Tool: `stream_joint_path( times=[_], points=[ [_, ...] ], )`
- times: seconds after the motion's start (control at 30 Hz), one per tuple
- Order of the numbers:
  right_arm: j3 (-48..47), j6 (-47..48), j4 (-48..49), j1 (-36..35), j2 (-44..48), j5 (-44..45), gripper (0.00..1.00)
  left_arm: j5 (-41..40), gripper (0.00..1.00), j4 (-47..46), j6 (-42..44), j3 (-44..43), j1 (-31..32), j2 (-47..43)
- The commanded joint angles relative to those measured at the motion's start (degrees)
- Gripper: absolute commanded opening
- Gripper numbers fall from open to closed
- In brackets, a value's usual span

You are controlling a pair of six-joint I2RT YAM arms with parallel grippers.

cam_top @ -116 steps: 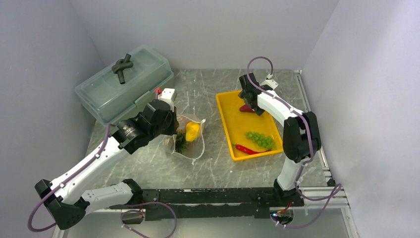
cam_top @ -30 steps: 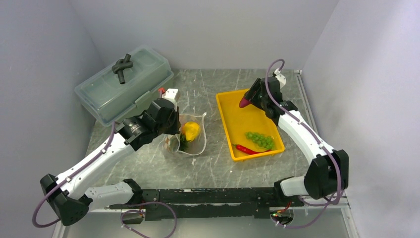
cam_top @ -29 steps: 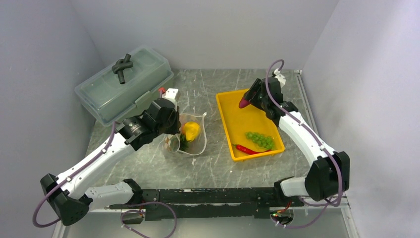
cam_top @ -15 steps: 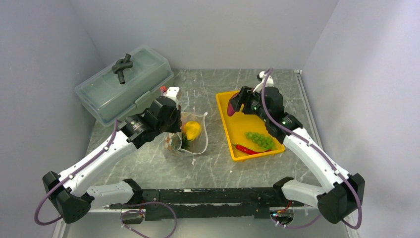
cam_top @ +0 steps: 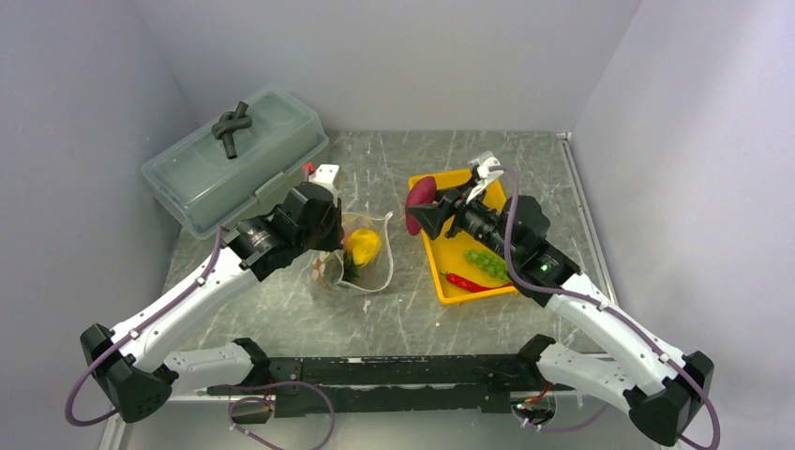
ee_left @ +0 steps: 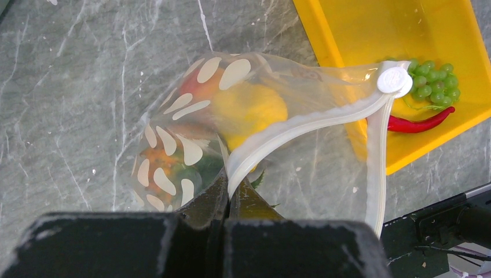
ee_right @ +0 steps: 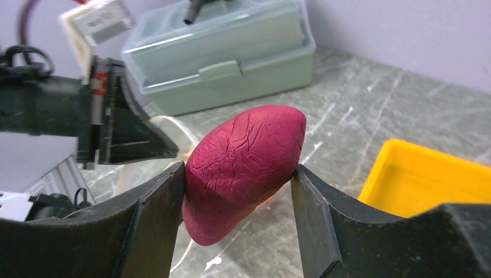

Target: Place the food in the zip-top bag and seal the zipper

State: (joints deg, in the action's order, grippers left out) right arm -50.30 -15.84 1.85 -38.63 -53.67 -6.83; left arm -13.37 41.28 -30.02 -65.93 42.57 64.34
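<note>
Two tools are at work. From above, the right tool (cam_top: 419, 208) pinches the dark purple piece (cam_top: 418, 190) in the air over the left rim of the yellow tray (cam_top: 433, 258). Half a second ago it hung over the tray's far corner, so it has swung toward the zip-top bag (cam_top: 367, 272). The left tool (cam_top: 325, 251) has not moved from the bag's edge on the table (cam_top: 403, 319). The grape bunch (cam_top: 487, 263) and red chili (cam_top: 466, 281) lie in the tray.

At the left wrist, the left tool is pressed together on the zipper (ee_left: 301, 124), and the mouth gapes. The yellow fruit (ee_left: 249, 110), peach (ee_left: 194, 87) and pineapple (ee_left: 159, 162) sit inside.

At the right wrist, the purple piece touches both fingers (ee_right: 156, 214). Behind stand the lidded box (ee_right: 231, 52) and a white label (ee_right: 95, 20) with print too blurred to read.
</note>
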Motion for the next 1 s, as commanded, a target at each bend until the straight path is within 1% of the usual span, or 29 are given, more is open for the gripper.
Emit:
stream_joint_path(
  times=[0.0, 0.27, 0.4, 0.47, 0.6, 0.97],
  points=[
    [2.4, 5.0, 10.5, -2.6, 2.5, -3.6, 0.00, -0.6, 0.00, -1.2, -1.0, -1.3, -0.3, -1.7],
    [4.3, 11.6, 16.1, -8.1, 1.4, -7.4, 0.00, 0.3, 0.00, -0.9, -0.9, -1.1, -0.3, -2.1],
    [4.6, 17.0, 16.5, -10.9, 0.0, -8.0, 0.00, 0.5, 0.00, -0.7, -0.9, -1.0, -0.2, -2.6],
    [4.2, 18.8, 15.9, -11.9, -1.2, -7.9, 0.02, 0.6, 0.00, -0.5, -0.8, -0.9, -0.3, -2.7],
    [2.6, 22.0, 13.5, -14.2, -4.2, -5.8, 0.00, 0.8, 0.00, -0.2, -0.7, -1.0, -0.2, -2.6],
    [-0.8, 29.7, 7.2, -20.0, -9.6, 1.2, 0.00, 1.1, 0.00, -0.4, -0.4, -0.5, -0.3, -2.9]
  ],
)
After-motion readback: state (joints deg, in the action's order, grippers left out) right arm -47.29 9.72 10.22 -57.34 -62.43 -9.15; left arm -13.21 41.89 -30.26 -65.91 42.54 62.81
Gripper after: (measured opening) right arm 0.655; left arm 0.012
